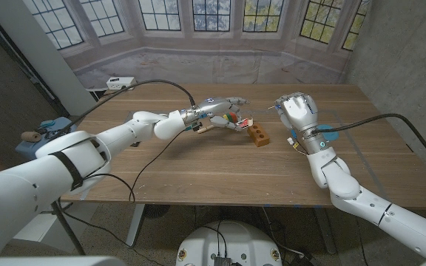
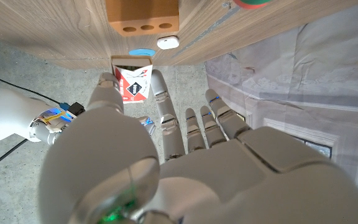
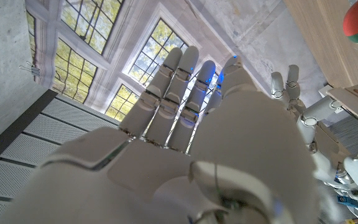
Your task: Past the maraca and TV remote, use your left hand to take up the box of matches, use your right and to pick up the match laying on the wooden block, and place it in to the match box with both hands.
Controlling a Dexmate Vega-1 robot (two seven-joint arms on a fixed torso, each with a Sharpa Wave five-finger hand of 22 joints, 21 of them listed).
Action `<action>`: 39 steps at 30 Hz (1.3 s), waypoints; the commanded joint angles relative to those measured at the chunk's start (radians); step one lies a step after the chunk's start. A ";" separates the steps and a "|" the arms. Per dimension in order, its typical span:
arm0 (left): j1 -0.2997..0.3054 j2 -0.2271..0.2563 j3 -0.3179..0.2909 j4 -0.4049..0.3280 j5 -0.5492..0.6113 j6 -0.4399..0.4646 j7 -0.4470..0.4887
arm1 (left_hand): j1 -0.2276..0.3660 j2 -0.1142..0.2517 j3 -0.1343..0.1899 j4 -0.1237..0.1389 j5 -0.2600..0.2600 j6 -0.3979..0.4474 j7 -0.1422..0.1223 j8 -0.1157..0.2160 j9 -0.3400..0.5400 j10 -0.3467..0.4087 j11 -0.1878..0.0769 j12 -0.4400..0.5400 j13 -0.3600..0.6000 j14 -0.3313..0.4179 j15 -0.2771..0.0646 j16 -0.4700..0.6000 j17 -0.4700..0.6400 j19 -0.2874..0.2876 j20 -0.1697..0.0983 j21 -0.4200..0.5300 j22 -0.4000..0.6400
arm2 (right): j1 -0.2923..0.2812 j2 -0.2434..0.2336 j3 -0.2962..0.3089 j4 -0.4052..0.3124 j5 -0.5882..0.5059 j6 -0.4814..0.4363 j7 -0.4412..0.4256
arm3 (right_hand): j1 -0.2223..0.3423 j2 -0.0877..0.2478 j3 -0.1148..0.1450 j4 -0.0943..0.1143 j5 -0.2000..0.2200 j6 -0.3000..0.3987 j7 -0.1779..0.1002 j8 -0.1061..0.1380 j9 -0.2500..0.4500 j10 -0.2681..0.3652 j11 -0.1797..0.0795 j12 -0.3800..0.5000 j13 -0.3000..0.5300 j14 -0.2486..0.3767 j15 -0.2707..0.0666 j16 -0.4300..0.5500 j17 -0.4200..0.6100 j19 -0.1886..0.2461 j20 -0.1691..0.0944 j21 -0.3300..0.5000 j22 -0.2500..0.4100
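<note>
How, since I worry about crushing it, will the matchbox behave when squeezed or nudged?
Probably light: the left robot hand holds the matchbox with only a fingertip pinch. It is likely crushable, since it looks like thin printed card with an open end. Its flat sides should not roll, though it might twist in so narrow a pinch.

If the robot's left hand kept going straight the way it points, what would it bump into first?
Probably the orange wooden block with round holes. The left hand pinches the red-and-white matchbox, which points at that block, though the gap is hard to judge.
</note>
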 commanded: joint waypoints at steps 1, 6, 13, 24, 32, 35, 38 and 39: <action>-0.004 -0.004 -0.001 0.002 -0.021 -0.001 -0.014 | 0.029 0.033 -0.003 -0.004 0.006 0.001 -0.001 0.008 0.003 -0.001 -0.001 0.001 0.002 0.001 0.002 -0.001 0.003 -0.004 0.000 -0.003 0.005 | 0.006 0.015 -0.021 0.013 -0.044 -0.038 -0.040 | 0.018 0.002 -0.002 0.001 -0.001 0.010 0.004 0.008 0.001 0.012 -0.001 -0.001 0.002 0.012 -0.090 -0.002 0.004 0.010 -0.067 0.008 0.003; -0.004 -0.005 -0.005 0.003 -0.030 -0.001 -0.022 | 0.028 0.034 -0.003 -0.003 0.006 -0.001 -0.001 0.008 0.004 -0.002 0.000 0.000 0.002 0.001 0.003 -0.001 0.003 -0.005 0.000 -0.002 0.005 | 0.011 0.014 -0.027 0.017 -0.055 -0.042 -0.048 | 0.020 0.003 -0.002 0.000 -0.001 0.012 0.006 0.008 0.001 0.013 -0.001 -0.001 0.002 0.014 -0.091 -0.001 0.005 0.010 -0.067 0.009 0.003; -0.007 -0.008 -0.007 0.010 -0.035 -0.002 -0.029 | 0.028 0.035 -0.003 -0.003 0.007 -0.001 -0.001 0.009 0.004 -0.002 0.000 0.000 0.002 -0.001 0.003 -0.001 0.003 -0.005 0.001 -0.003 0.005 | 0.016 0.012 -0.034 0.023 -0.076 -0.056 -0.056 | 0.020 0.003 -0.003 0.001 -0.002 0.014 0.009 0.008 0.001 0.014 0.001 -0.002 0.004 0.015 -0.089 -0.002 0.006 0.008 -0.067 0.010 0.003; -0.027 -0.034 0.003 0.065 -0.041 -0.024 -0.004 | 0.026 0.034 -0.004 -0.003 0.007 -0.002 -0.001 0.010 0.005 -0.002 0.000 0.000 0.002 0.000 0.003 -0.001 0.003 -0.007 -0.001 -0.003 0.005 | 0.025 0.017 -0.047 0.036 -0.107 -0.079 -0.063 | 0.025 0.004 -0.004 0.000 -0.002 0.017 0.010 0.007 0.001 0.016 0.003 -0.003 0.005 0.016 -0.091 -0.002 0.008 0.004 -0.068 0.012 0.003; -0.049 -0.048 0.021 0.100 -0.041 -0.037 0.015 | 0.026 0.034 -0.005 -0.003 0.007 -0.002 -0.001 0.010 0.003 -0.002 0.000 0.000 0.002 -0.001 0.002 -0.002 0.003 -0.009 0.000 -0.004 0.005 | 0.040 0.007 -0.065 0.045 -0.140 -0.075 -0.058 | 0.028 0.005 -0.004 0.000 -0.002 0.019 0.009 0.007 0.001 0.015 0.001 -0.005 0.006 0.015 -0.090 -0.003 0.009 -0.003 -0.070 0.011 0.004; -0.056 -0.053 0.029 0.112 -0.042 -0.041 0.019 | 0.026 0.034 -0.005 -0.003 0.007 -0.002 -0.001 0.010 0.003 -0.002 0.000 0.001 0.002 -0.002 0.002 -0.002 0.003 -0.010 0.001 -0.004 0.005 | 0.045 -0.006 -0.068 0.044 -0.152 -0.067 -0.052 | 0.029 0.005 -0.005 0.000 -0.002 0.021 0.009 0.007 0.001 0.015 0.000 -0.006 0.006 0.015 -0.090 -0.003 0.010 -0.005 -0.071 0.012 0.004; -0.065 -0.058 0.038 0.121 -0.040 -0.045 0.024 | 0.025 0.035 -0.005 -0.003 0.007 -0.001 -0.002 0.011 0.003 -0.002 0.002 0.001 0.002 -0.001 0.002 -0.002 0.003 -0.011 0.001 -0.004 0.005 | 0.047 -0.010 -0.069 0.045 -0.157 -0.065 -0.050 | 0.029 0.006 -0.005 0.001 -0.002 0.022 0.008 0.007 0.001 0.016 0.000 -0.006 0.006 0.015 -0.089 -0.004 0.010 -0.008 -0.072 0.011 0.004; -0.067 -0.059 0.041 0.123 -0.039 -0.046 0.026 | 0.025 0.035 -0.005 -0.003 0.007 -0.002 -0.001 0.011 0.003 -0.003 0.003 0.000 0.002 -0.001 0.002 -0.002 0.003 -0.011 0.002 -0.005 0.005 | 0.047 -0.009 -0.068 0.046 -0.158 -0.066 -0.051 | 0.030 0.007 -0.005 0.001 -0.002 0.022 0.009 0.007 0.001 0.016 0.000 -0.006 0.006 0.015 -0.090 -0.003 0.010 -0.008 -0.072 0.011 0.004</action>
